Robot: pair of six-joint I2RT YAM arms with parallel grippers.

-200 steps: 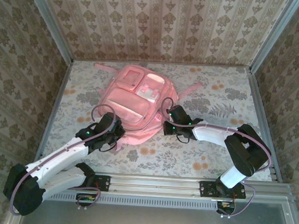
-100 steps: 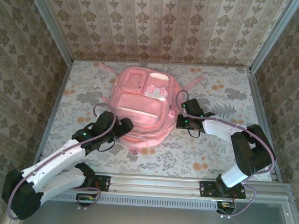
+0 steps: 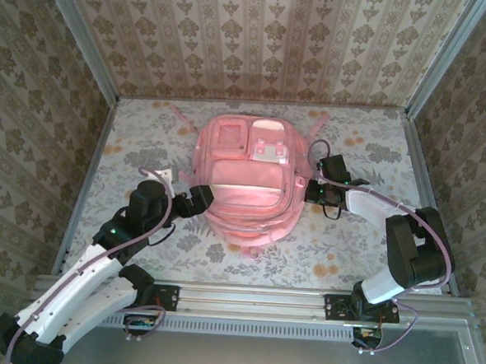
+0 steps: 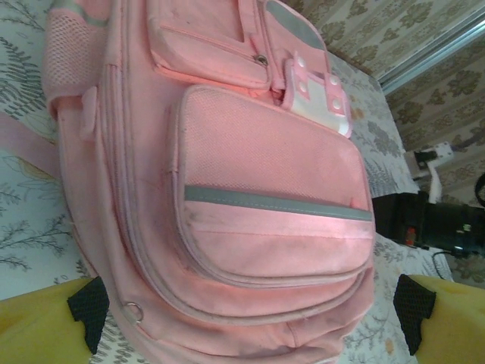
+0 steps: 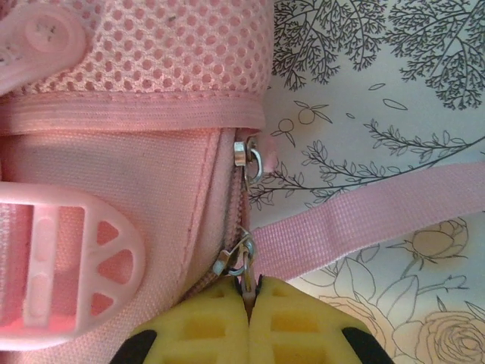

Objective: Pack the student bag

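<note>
Big pink student bag flat in the middle of the flowery worktop, pockets facing up, small white tag near the far end. Thin pink straps sticking out at the two far corners.

Left gripper just beside the bag's left side, near the close end. Jaws spread wide, holding nothing. In the left wrist view, yellow pads far apart at the bottom corners, the bag's big front pocket ahead of them, a grey stripe across it.

Right gripper at the bag's right side. Jaws pressed together, pinching a small metal zip pull right at the tips. Above the pull, a little metal ring on the bag's edge. Netted side pocket higher up in the right wrist view, a pink plastic buckle at the left, and a pink strap lying across the worktop just beside the zip.
</note>
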